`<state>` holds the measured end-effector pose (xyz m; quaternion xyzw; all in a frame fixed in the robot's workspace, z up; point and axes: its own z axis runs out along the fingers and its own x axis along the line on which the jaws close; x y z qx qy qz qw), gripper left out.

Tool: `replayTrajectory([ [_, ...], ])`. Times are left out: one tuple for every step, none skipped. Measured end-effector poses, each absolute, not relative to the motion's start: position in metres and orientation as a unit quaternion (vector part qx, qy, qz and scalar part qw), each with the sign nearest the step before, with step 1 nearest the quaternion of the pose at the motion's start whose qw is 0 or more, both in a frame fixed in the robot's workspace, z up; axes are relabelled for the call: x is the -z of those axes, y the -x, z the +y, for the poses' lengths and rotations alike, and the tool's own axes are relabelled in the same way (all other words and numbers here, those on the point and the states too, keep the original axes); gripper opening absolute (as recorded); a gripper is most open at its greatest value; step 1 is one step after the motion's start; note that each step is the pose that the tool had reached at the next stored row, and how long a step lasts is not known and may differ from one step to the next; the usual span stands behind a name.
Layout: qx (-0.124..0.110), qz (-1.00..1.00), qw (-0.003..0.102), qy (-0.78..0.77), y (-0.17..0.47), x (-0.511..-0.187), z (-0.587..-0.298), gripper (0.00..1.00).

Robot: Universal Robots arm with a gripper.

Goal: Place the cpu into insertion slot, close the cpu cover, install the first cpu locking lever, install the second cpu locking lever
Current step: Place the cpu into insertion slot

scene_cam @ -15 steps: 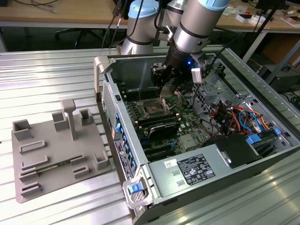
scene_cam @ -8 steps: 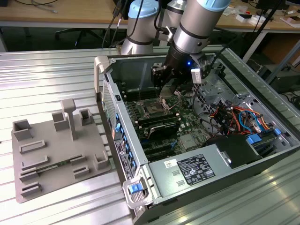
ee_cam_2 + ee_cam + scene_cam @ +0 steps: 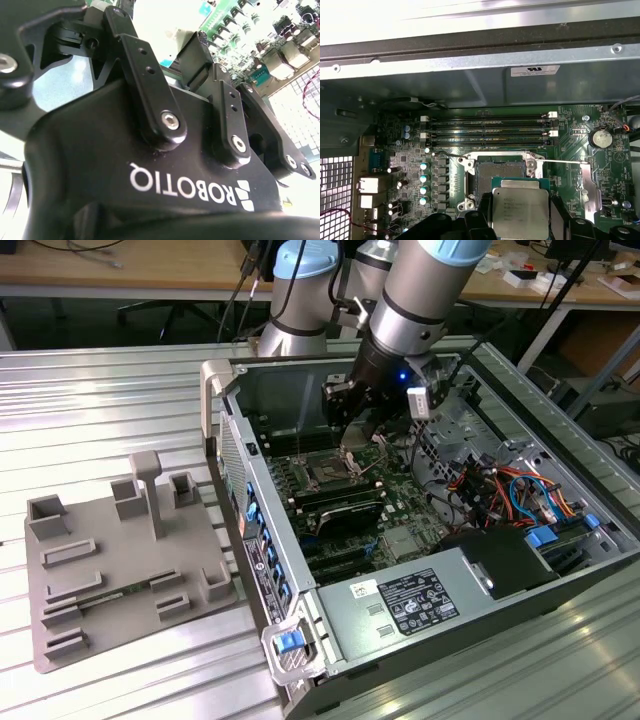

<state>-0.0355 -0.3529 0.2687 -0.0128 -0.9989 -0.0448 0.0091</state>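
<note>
My pincer (image 3: 520, 222) is closed on the chip (image 3: 520, 206), gripping two opposite sides.
The chip is square and flat, silver-grey on top with a tan-green rim, and hangs over the dark, silver-rimmed socket (image 3: 497, 172).

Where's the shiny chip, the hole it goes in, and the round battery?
cpu (image 3: 521, 212): first wrist view, middle of its silver top.
insertion slot (image 3: 500, 169): first wrist view, dark inside of the socket.
round battery (image 3: 601, 138): first wrist view, centre of its face.
</note>
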Motion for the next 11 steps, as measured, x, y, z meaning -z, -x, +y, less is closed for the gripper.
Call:
replayTrajectory([
  [0.045,-0.999,0.009,0.013,0.0355,-0.2685,-0.3529,0.55],
  [0.045,-0.999,0.009,0.013,0.0355,-0.2683,-0.3529,0.55],
  [0.045,-0.999,0.009,0.013,0.0355,-0.2679,-0.3529,0.55],
  [0.045,-0.999,0.009,0.013,0.0355,-0.2676,-0.3529,0.55],
  [0.045,-0.999,0.009,0.013,0.0355,-0.2673,-0.3529,0.55],
  [0.045,-0.999,0.009,0.013,0.0355,-0.2670,-0.3529,0.55],
  [0.045,-0.999,0.009,0.013,0.0355,-0.2668,-0.3529,0.55],
  [0.045,-0.999,0.009,0.013,0.0355,-0.2666,-0.3529,0.55],
  [0.045,-0.999,0.009,0.013,0.0355,-0.2662,-0.3529,0.55],
  [0.045,-0.999,0.009,0.013,0.0355,-0.2658,-0.3529,0.55],
  [0.045,-0.999,0.009,0.013,0.0355,-0.2653,-0.3529,0.55],
])
